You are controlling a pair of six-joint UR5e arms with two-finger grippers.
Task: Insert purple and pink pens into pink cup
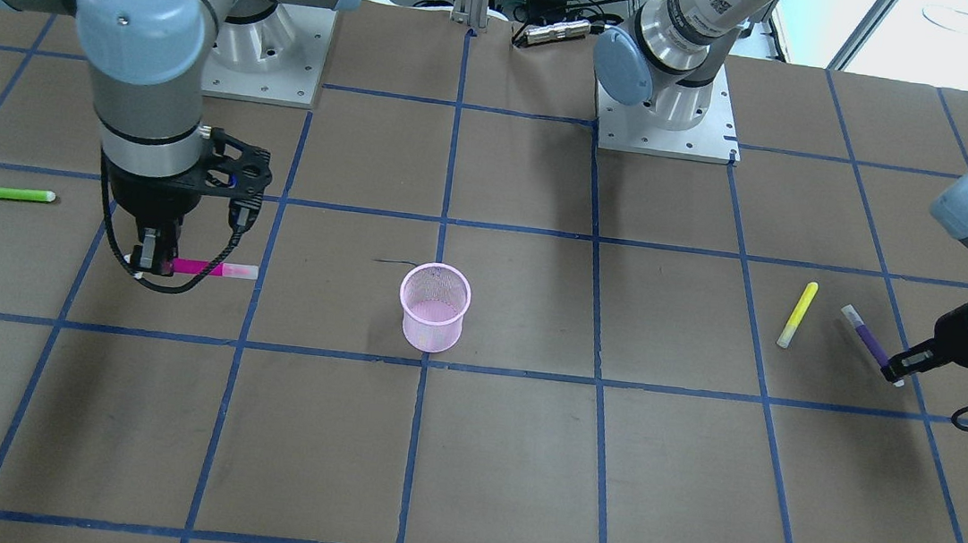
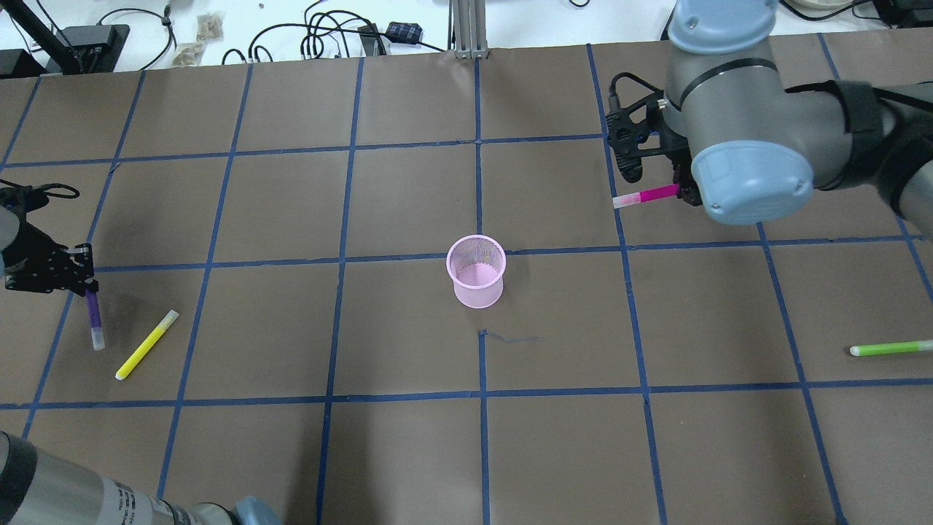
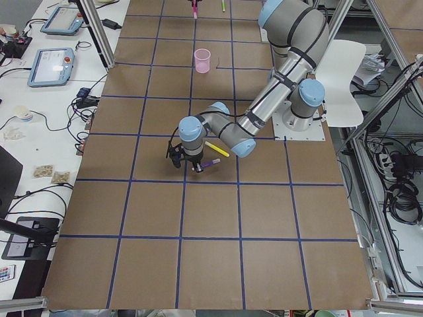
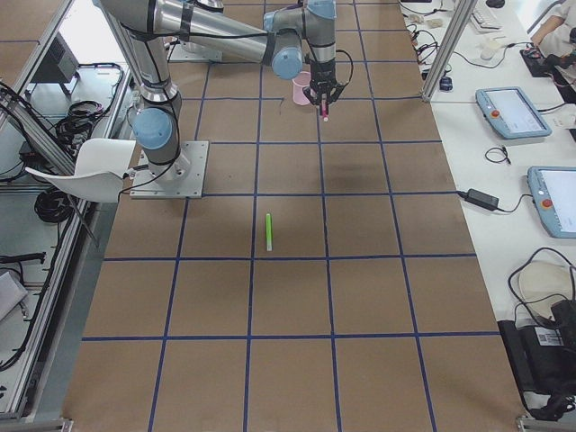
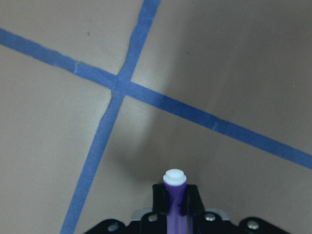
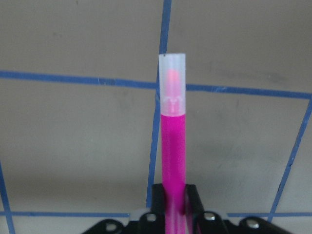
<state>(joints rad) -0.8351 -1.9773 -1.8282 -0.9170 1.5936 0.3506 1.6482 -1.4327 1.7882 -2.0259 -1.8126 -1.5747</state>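
1. Pink mesh cup (image 2: 475,271) stands upright near the middle of the brown worktop (image 2: 408,452). It looks empty, with no pen inside it.
2. Your right hand (image 6: 174,195) is clenched on the pink pen (image 1: 210,268). It grips the pen at one end, so the barrel and the clear cap stick out ahead of the fingers.
3. The pink pen is well apart from the cup, out on the robot's right side of the worktop.
4. Your left hand (image 5: 174,192) is clenched on the purple pen (image 1: 868,341). In the wrist view a white end cap shows between the fingers.
5. The purple pen is near the worktop's left edge, also well apart from the cup.
6. Soft shadows lie under both pens. You can judge from these that the pink pen is lifted off the worktop, while the purple one is still on it or close to it.
7. Progress, as a judgement: both pens are grasped, but neither is in the cup. You have yet to carry each pen over the cup's rim, tip it upright and let it go.
8. A yellow pen (image 1: 797,315) lies just beside the purple one. A green pen (image 1: 5,192) lies near the worktop's right edge. Neither belongs to this task.
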